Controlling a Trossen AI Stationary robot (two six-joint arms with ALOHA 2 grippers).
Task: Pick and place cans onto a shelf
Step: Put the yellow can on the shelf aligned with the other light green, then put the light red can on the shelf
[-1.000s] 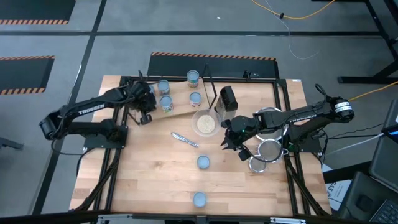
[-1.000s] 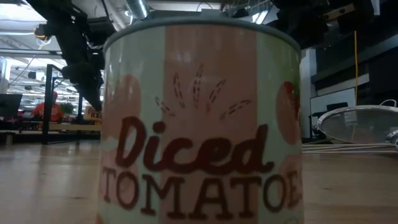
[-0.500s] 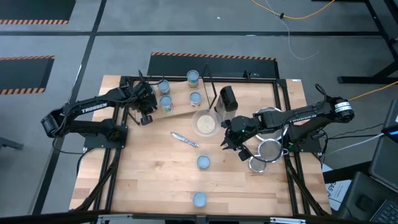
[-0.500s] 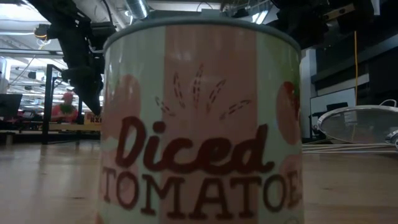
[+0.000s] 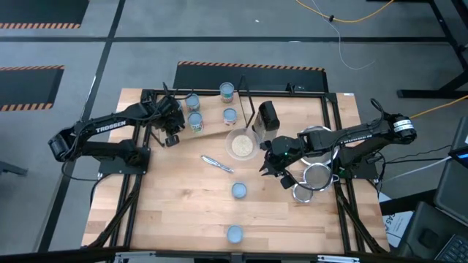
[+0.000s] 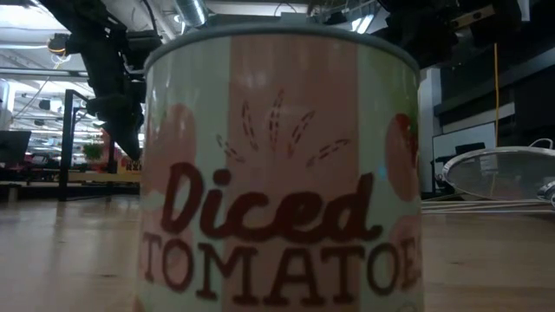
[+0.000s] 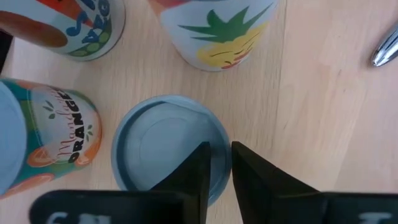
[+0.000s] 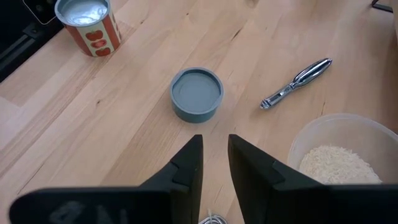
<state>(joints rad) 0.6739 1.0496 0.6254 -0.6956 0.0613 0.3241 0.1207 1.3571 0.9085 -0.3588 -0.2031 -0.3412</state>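
Note:
The pale wood shelf (image 5: pixel 212 109) lies at the far left and carries several cans (image 5: pixel 227 90). My left gripper (image 5: pixel 173 131) is at its left end, fingers slightly open above a short blue-grey tin (image 7: pixel 161 146). An orange-label can (image 7: pixel 53 134) and a pineapple-label can (image 7: pixel 214 31) stand beside that tin. My right gripper (image 5: pixel 267 169) is slightly open and empty (image 8: pixel 214 155) over the table's middle. Just beyond it stands another short tin (image 8: pixel 196 93), which also shows in the high view (image 5: pixel 239 191). A diced-tomato can (image 6: pixel 277 165) stands at the near edge (image 5: pixel 234 234). My left gripper points down, and its fingertips (image 7: pixel 202 163) stand over the short tin's top near the rim (image 7: pixel 211 134). I cannot tell whether they touch it.
A whitish bowl of rice (image 5: pixel 240 145) and a metal utensil (image 5: pixel 217 164) lie mid-table. A dark box (image 5: pixel 268 115) stands behind the bowl. Round metal strainers (image 5: pixel 316 175) sit at the right. The tomato can fills most of the low view.

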